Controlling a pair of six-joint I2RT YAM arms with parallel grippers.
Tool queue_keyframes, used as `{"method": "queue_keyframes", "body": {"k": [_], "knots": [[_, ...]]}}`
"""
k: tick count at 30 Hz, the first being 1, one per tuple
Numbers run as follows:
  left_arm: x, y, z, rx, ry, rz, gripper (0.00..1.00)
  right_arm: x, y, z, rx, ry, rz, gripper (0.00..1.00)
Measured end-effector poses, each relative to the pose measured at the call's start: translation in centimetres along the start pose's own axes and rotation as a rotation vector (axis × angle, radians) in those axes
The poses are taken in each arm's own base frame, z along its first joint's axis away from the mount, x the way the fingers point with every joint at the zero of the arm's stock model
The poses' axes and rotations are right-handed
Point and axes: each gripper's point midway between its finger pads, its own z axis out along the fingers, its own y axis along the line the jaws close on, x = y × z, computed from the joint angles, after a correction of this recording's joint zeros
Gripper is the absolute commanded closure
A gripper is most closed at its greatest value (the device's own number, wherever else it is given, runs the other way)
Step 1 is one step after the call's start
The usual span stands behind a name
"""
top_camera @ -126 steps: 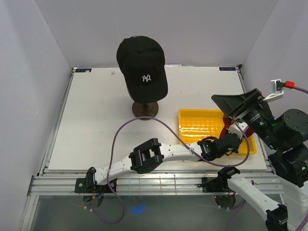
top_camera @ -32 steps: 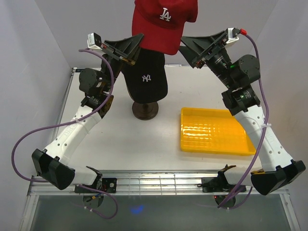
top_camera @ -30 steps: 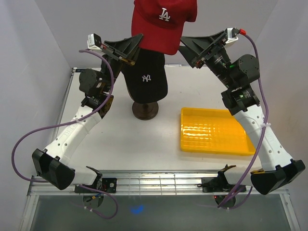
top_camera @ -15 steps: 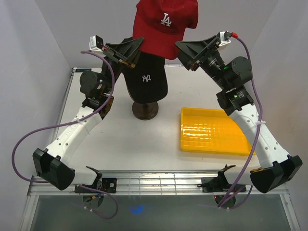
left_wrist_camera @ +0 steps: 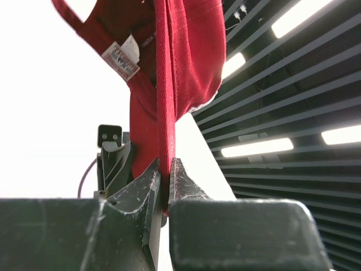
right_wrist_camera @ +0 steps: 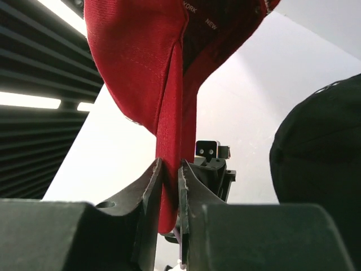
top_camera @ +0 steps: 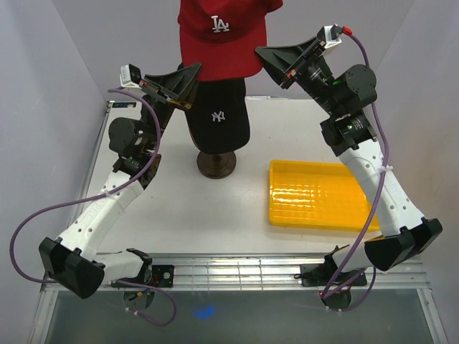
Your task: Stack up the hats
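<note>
A red hat [top_camera: 219,36] with a white LA logo hangs in the air above a black hat [top_camera: 219,107] with an NY logo, which sits on a head on a dark stand [top_camera: 216,163]. My left gripper [top_camera: 195,74] is shut on the red hat's left rim. My right gripper [top_camera: 261,54] is shut on its right rim. In the left wrist view the red hat [left_wrist_camera: 180,68] rises from the pinched jaws of the left gripper [left_wrist_camera: 164,186]. The right wrist view shows the right gripper [right_wrist_camera: 171,189] clamping the red hat [right_wrist_camera: 146,62], with the black hat [right_wrist_camera: 321,152] at the right.
A yellow ribbed tray [top_camera: 323,197] lies on the white table to the right of the stand. Purple cables trail from both arms. Grey walls close in the left, right and back sides.
The right gripper has closed on the red hat's rim. Both arms and the red hat have shifted left, over the black hat.
</note>
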Motion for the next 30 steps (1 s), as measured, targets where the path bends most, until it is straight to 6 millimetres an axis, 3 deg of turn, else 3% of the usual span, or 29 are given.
{"method": "queue_keyframes", "body": {"k": [7, 16, 21, 30], "knots": [[0.3, -1.3, -1.9, 0.002, -0.004, 0.037, 1.0, 1.0, 0.1, 0.9, 0.008, 0.071, 0.024, 0.85], [-0.2, 1.1, -4.2, -0.086, -0.041, 0.046, 1.0, 1.9, -3.6, 1.9, 0.084, 0.13, 0.089, 0.86], [-0.6, 2.2, -4.3, -0.137, -0.066, 0.04, 1.0, 2.0, -5.4, 2.7, 0.112, 0.149, 0.129, 0.86], [-0.7, 3.2, -5.0, -0.204, -0.072, 0.02, 1.0, 2.3, -7.1, 2.0, 0.157, 0.15, 0.156, 0.86]]}}
